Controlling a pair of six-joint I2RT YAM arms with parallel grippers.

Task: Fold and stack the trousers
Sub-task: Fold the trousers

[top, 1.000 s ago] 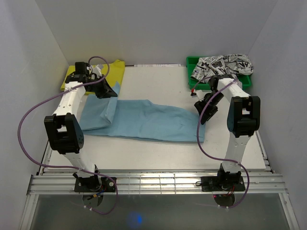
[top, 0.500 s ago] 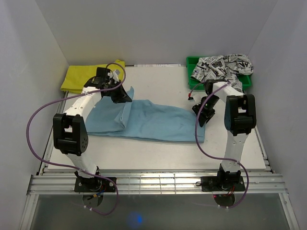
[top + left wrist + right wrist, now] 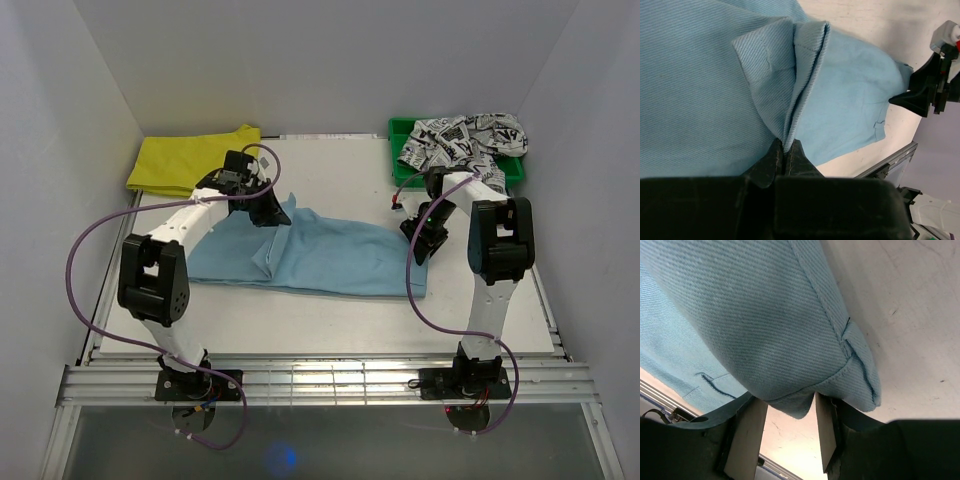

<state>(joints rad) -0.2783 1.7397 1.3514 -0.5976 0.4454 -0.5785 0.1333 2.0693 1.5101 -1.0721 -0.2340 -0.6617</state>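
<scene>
1. Since the earlier frame my left gripper (image 3: 268, 208) has swung rightward, away from the yellow garment (image 3: 185, 160), and dragged the left end of the trousers (image 3: 330, 255) with it. The raised flap now stands nearer the middle of the cloth. My right gripper (image 3: 425, 235) has hardly shifted.
2. In the left wrist view my left gripper (image 3: 786, 155) is pinched tight on a doubled edge of the trousers (image 3: 700, 90), with no gap between the fingers.
3. In the right wrist view my right gripper (image 3: 790, 425) straddles a seamed corner of the trousers (image 3: 755, 325). Bare table shows between the fingers, so I judge it not clamped there.
4. The trousers lie across the middle of the table (image 3: 330, 320), their right end under my right gripper and their left end lifted over the rest.
5. I judge the fold about halfway. The carried end has not reached the right end, and is not released.
6. Still to do: lay the flap down, let go, probably fold again, then stack. The yellow garment looks the likely pile. The printed garment (image 3: 465, 135) waits on the green bin (image 3: 400, 130).
</scene>
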